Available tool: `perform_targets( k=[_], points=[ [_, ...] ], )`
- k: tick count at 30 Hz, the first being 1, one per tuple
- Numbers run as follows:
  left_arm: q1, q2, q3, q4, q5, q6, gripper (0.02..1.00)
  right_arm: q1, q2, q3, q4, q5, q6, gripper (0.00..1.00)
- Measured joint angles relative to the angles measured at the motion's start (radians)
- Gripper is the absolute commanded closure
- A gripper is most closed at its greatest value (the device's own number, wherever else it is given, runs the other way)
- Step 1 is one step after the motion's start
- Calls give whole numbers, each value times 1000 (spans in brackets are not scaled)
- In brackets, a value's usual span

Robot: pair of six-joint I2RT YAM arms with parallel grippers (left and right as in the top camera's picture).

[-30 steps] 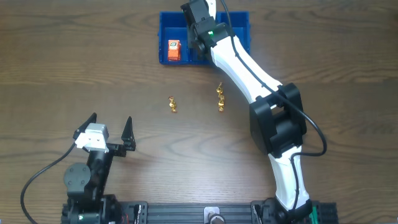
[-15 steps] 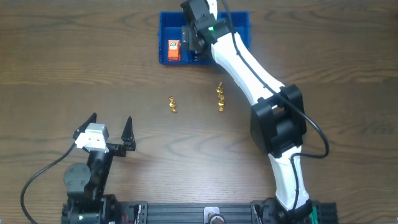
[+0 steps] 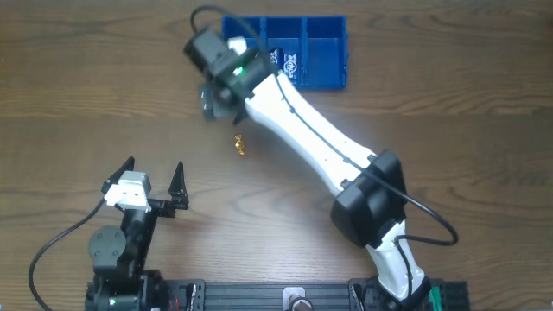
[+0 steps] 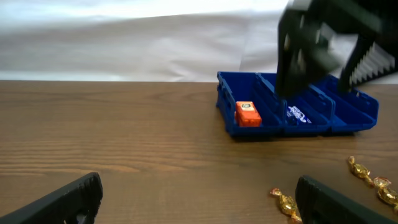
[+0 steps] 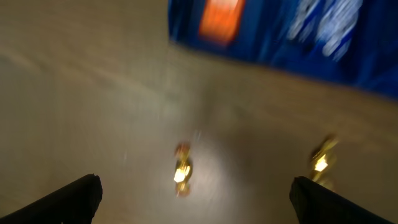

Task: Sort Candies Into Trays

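Observation:
A blue tray [image 3: 335,53] with three compartments stands at the table's far side. An orange candy [image 4: 249,113] lies in its left compartment and two blue-and-white candies [image 3: 285,61] in the middle one. Gold-wrapped candies lie on the wood in front of the tray: one [image 3: 240,144] by itself and two more [image 4: 373,179] to its right. My right gripper [image 3: 216,97] hangs open over the table, just past the lone gold candy [image 5: 182,171], with nothing between its fingers. My left gripper [image 3: 155,183] stands open near the front left, empty.
The brown wooden table [image 3: 449,147] is bare on the right and at the far left. The right arm's white links [image 3: 302,130] stretch diagonally across the middle and cover part of the table in the top view.
The right arm has swung left and toward the front, from above the tray to above the table near the lone gold candy. The blue-and-white candies now show in the tray. The left arm is still.

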Motion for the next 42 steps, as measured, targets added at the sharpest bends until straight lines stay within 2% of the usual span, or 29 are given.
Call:
perform_targets(
  k=[6, 14, 19, 27, 30, 31, 33, 37, 42],
  points=[
    [0, 0, 0, 0, 0, 0, 20, 12, 79, -108, 31, -47, 74, 1],
    [0, 0, 0, 0, 0, 0, 23, 12, 196, -128, 74, -99, 97, 7],
    [0, 0, 0, 0, 0, 0, 20, 12, 206, -128, 81, -117, 104, 84],
    [0, 0, 0, 0, 0, 0, 20, 12, 206, -144, 107, -125, 114, 152],
    [0, 0, 0, 0, 0, 0, 20, 12, 206, -159, 110, -127, 121, 226],
    [0, 0, 0, 0, 0, 0, 20, 12, 206, -161, 112, -127, 127, 305],
    [0, 0, 0, 0, 0, 0, 20, 12, 206, -161, 116, -128, 126, 395],
    [0, 0, 0, 0, 0, 0, 23, 12, 206, -161, 126, -131, 136, 687],
    [0, 0, 0, 0, 0, 0, 20, 12, 206, -161, 132, -131, 140, 812]
  ],
)
